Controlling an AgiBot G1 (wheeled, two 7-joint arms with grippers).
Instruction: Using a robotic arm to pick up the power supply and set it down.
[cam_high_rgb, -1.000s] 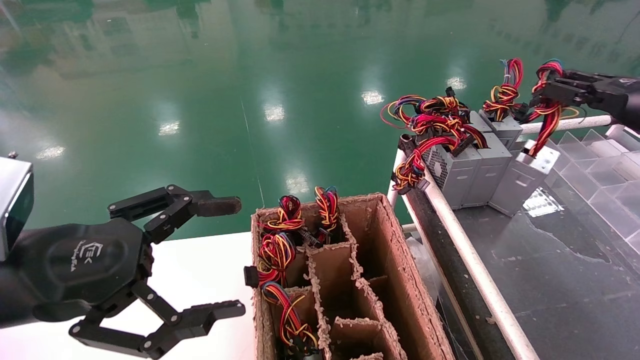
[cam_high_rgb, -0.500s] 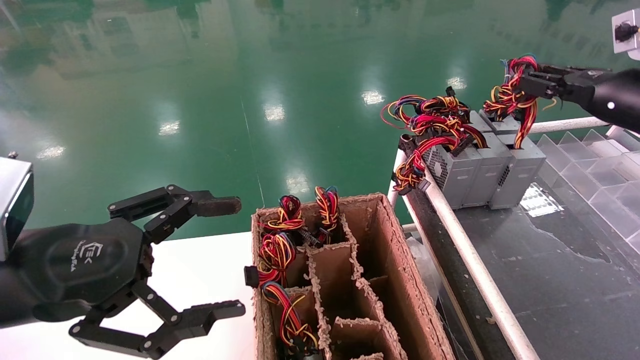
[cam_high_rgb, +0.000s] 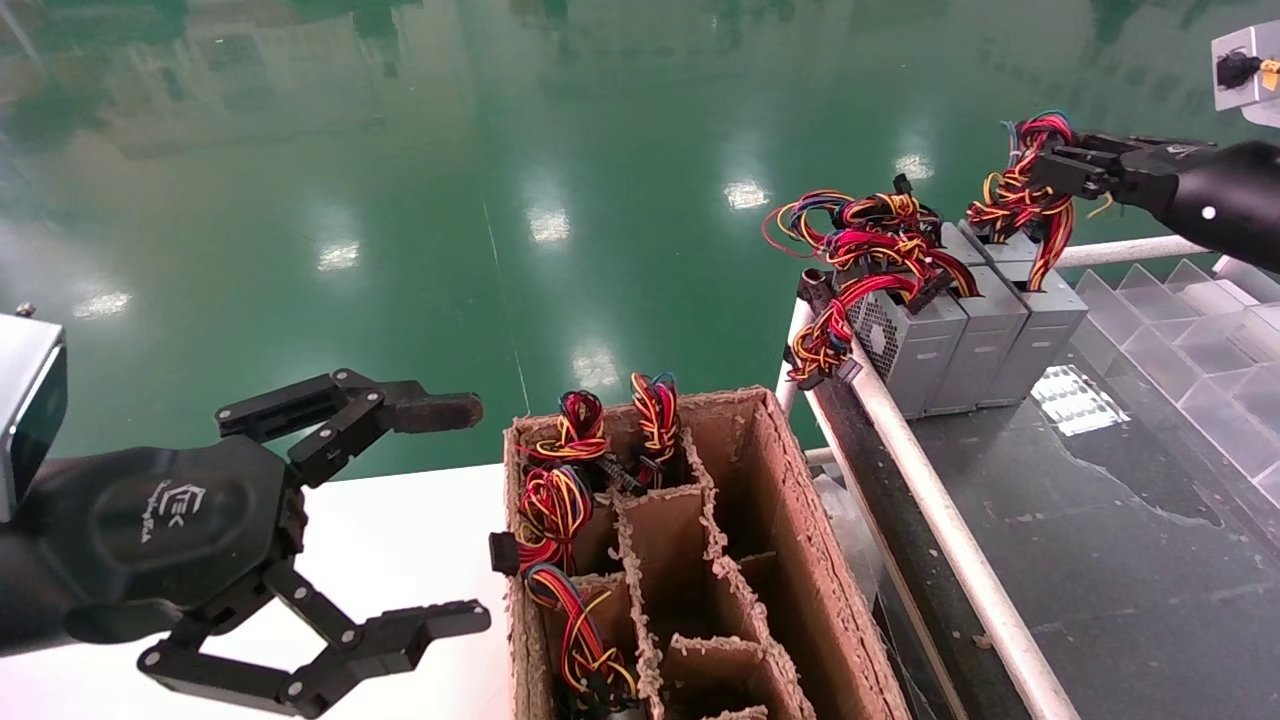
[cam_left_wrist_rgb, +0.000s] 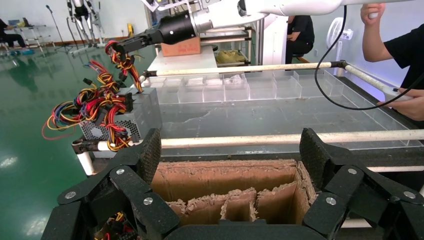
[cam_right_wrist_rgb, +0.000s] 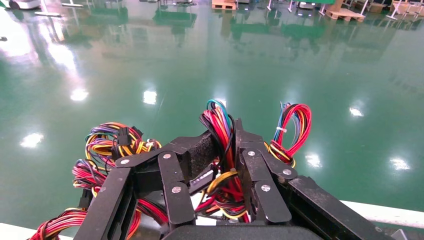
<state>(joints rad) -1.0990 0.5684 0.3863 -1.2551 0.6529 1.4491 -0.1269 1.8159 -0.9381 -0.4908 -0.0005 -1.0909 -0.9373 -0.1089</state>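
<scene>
power supply (cam_high_rgb: 1040, 325) | far right, stiff, likely heavy | my right gripper (cam_high_rgb: 1050, 170) clamps its soft wire bundle (cam_high_rgb: 1020, 205) | my left gripper (cam_high_rgb: 440, 515) parked, spread, empty

Factory or industrial test hall, judging by the glossy green floor (cam_high_rgb: 420, 170) mirroring ceiling lights, pallets (cam_right_wrist_rgb: 350, 12) far off, a metal-railed workbench (cam_high_rgb: 1100, 520) with clear trays (cam_left_wrist_rgb: 260, 87), grey power supplies (cam_high_rgb: 965, 335) lined up, a partitioned cardboard box (cam_high_rgb: 800, 560), and other robots (cam_left_wrist_rgb: 82, 12) in the background.
</scene>
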